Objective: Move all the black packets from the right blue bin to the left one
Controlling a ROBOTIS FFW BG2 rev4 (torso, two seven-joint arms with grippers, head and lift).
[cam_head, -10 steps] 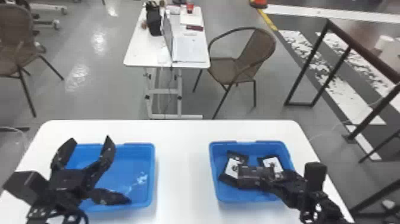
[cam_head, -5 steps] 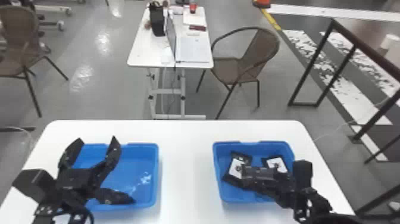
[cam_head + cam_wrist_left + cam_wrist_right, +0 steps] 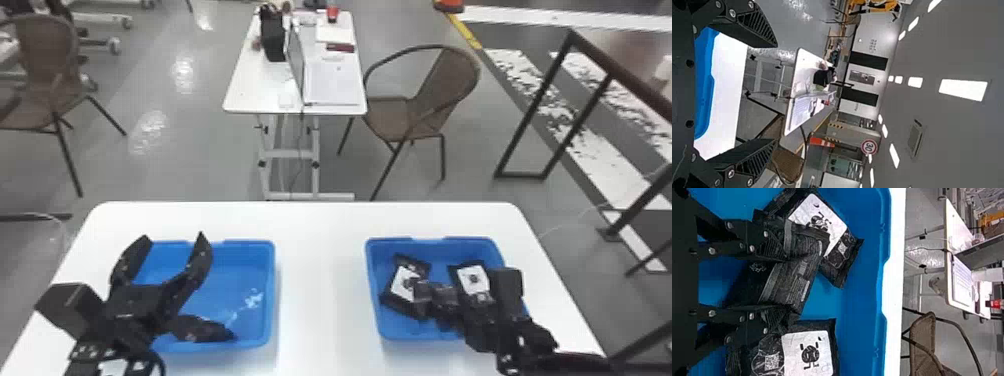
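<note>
My left gripper (image 3: 172,245) stands open above the left blue bin (image 3: 274,295); in the left wrist view, the left gripper (image 3: 775,94) has wide-parted fingers with nothing between them. Down in the right blue bin (image 3: 372,280) is my right gripper (image 3: 432,300), partly hidden. From the right wrist view, the right gripper (image 3: 789,286) is closing on a creased black packet (image 3: 789,282) between both fingers. Another black packet with a white label (image 3: 819,221) lies beside one finger, partly under the creased one. A further labelled packet (image 3: 809,354) lies beside the other finger.
Both bins stand on a white table (image 3: 320,280), with bare tabletop between them. Beyond its far edge are a smaller desk (image 3: 250,85) with a laptop, a wicker chair (image 3: 420,107) and a dark metal frame (image 3: 530,110).
The head view has shifted slightly. My right arm has moved left within the right bin, uncovering more of the packet on the right side. The left gripper keeps its place over its bin.
</note>
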